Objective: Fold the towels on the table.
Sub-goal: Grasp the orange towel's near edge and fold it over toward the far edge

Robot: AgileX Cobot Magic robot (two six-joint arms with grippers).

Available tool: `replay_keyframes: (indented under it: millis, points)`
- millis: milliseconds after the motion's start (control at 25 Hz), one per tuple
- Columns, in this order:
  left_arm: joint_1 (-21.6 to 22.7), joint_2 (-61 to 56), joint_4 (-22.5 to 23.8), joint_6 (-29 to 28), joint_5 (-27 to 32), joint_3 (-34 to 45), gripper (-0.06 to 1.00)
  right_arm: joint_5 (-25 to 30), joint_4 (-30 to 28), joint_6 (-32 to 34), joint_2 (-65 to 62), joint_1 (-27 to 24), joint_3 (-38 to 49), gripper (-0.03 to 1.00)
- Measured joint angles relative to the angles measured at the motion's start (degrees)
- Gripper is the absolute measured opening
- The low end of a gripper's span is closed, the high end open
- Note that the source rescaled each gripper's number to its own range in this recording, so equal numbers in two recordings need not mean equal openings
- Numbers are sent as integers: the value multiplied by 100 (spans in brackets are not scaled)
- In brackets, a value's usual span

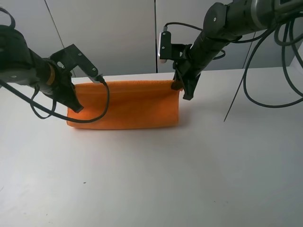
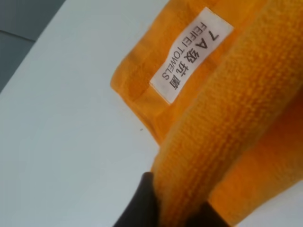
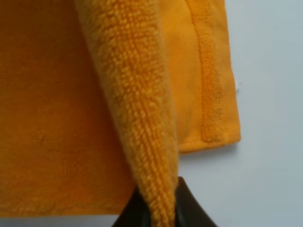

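The orange towel (image 1: 128,106) lies on the white table (image 1: 156,179) as a long band, its far edge raised off the surface. My left gripper (image 1: 76,107) is shut on the towel's left end, and my right gripper (image 1: 182,91) is shut on its right end. In the left wrist view, dark fingers (image 2: 137,208) pinch a thick fold of towel (image 2: 227,123), with the white label (image 2: 191,54) on the layer below. In the right wrist view, a ridge of towel (image 3: 137,104) runs down into the dark fingers (image 3: 189,208), above a flat layer with a hemmed edge (image 3: 210,94).
Black cables (image 1: 265,90) hang from the right arm over the table's right side. A cable loop (image 1: 94,116) from the left arm droops across the towel's left part. A grey panelled wall (image 1: 123,33) stands behind the table's far edge.
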Motion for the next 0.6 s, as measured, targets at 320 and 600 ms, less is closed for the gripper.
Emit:
replay_keyframes:
  millis: [320,600]
  points:
    - [78,305,1210,-1285,-209,0,0,-409,-87,0,139,0,0,0]
    - [84,589,1897,-2043,-304,0,0,-668,-252,0,421,9,0,0]
